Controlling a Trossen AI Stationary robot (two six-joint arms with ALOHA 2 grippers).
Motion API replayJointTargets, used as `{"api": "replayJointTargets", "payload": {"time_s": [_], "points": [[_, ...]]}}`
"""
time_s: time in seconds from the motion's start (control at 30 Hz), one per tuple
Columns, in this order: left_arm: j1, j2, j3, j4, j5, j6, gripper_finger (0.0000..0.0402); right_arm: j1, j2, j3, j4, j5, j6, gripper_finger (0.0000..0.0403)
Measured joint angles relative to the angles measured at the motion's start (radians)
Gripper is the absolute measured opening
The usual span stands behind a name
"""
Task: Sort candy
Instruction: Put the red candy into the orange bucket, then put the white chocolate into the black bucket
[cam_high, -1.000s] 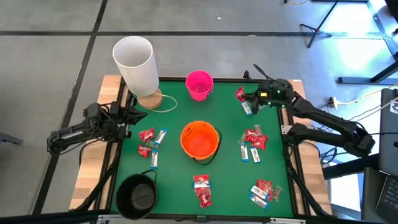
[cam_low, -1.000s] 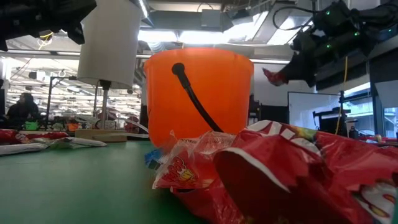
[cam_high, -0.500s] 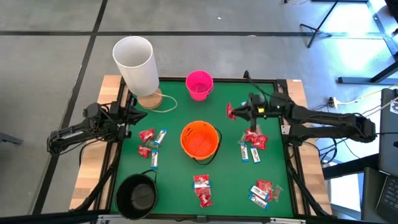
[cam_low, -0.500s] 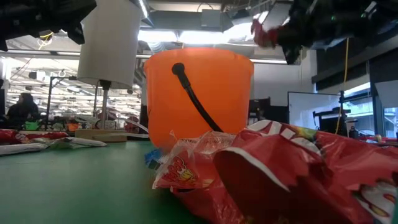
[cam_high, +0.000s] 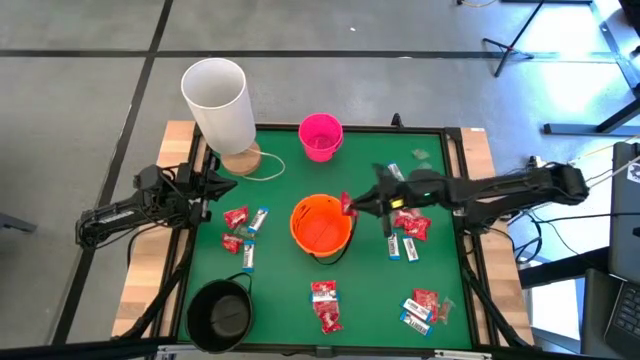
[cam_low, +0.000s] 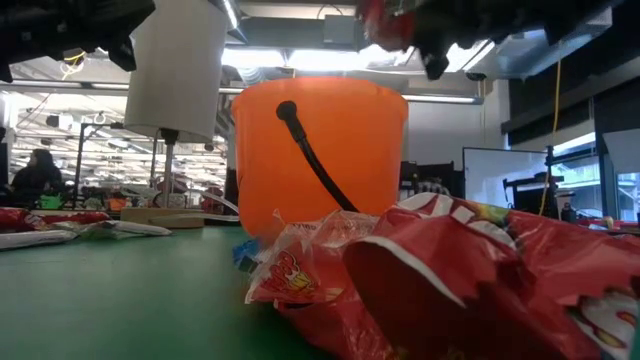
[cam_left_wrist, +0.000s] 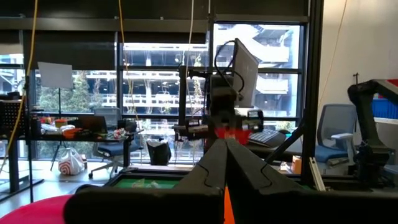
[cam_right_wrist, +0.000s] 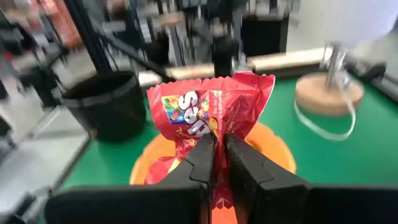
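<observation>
My right gripper (cam_high: 352, 206) is shut on a shiny red candy packet (cam_high: 346, 205), held in the air at the right rim of the orange bucket (cam_high: 320, 226). In the right wrist view the packet (cam_right_wrist: 208, 112) stands above the bucket's opening (cam_right_wrist: 273, 146). In the low view it is a red blur (cam_low: 385, 20) above the bucket (cam_low: 320, 150). My left gripper (cam_high: 226, 186) waits shut at the table's left edge, its fingers together (cam_left_wrist: 225, 149). More candy lies in loose groups on the green mat (cam_high: 408, 226) (cam_high: 243, 226). My right gripper pinches the packet's lower end (cam_right_wrist: 215, 138) between its two fingers (cam_right_wrist: 200, 163). The fingers come nearly level from the table's right side. The packet stands up above the fingertips, lifted clear, with its printed face toward the wrist camera.
A pink bucket (cam_high: 320, 136) stands at the far middle and a black bucket (cam_high: 220, 315) at the near left. A tall white cylinder (cam_high: 218, 100) on a wooden base stands at the far left. Candy groups lie near the front (cam_high: 325, 305) and front right (cam_high: 425, 308).
My right gripper has swung from the far right corner toward the table's left and near side, to the orange bucket's right rim. It has rolled and tipped on the way. The red packet has gone with it, lifted clear of the mat.
</observation>
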Motion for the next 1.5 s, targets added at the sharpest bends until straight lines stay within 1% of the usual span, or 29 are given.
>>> {"api": "replayJointTargets", "payload": {"time_s": [0.13,0.27,0.47,0.57,0.67,0.93,1.03,1.13,1.3,1.5], "points": [[0.0,0.0,0.0,0.0,0.0,0.0,0.0,0.004,0.112,0.07,-0.064,-0.006,-0.013,0.0032],[0.0,0.0,0.0,0.0,0.0,0.0,0.0,0.003,0.182,0.105,-0.08,-0.006,-0.013,0.0032],[0.0,0.0,0.0,0.0,0.0,0.0,0.0,0.003,0.215,0.119,-0.077,-0.006,-0.015,0.0033],[0.0,0.0,0.0,0.0,0.0,0.0,0.0,0.003,0.215,0.119,-0.076,-0.01,-0.054,0.0038],[0.0,0.0,0.0,0.0,0.0,0.0,0.0,0.003,0.215,0.119,-0.076,-0.022,-0.066,0.0062],[0.0,0.0,0.0,0.0,0.0,0.0,0.0,0.003,0.212,0.119,-0.057,0.006,-0.095,0.0167],[0.0,0.0,0.0,0.0,0.0,0.0,0.0,0.003,0.182,0.119,-0.075,0.032,-0.106,0.019],[0.0,0.0,0.0,0.0,0.0,0.0,0.0,0.003,0.115,0.119,-0.148,0.115,-0.125,0.0198],[0.0,0.0,0.0,0.0,0.0,0.0,0.0,0.002,-0.02,0.119,-0.318,0.272,-0.144,0.0192],[0.0,0.0,0.0,0.001,-0.001,0.0,0.0,0.003,-0.155,0.11,-0.497,0.388,-0.136,0.0182]]}}
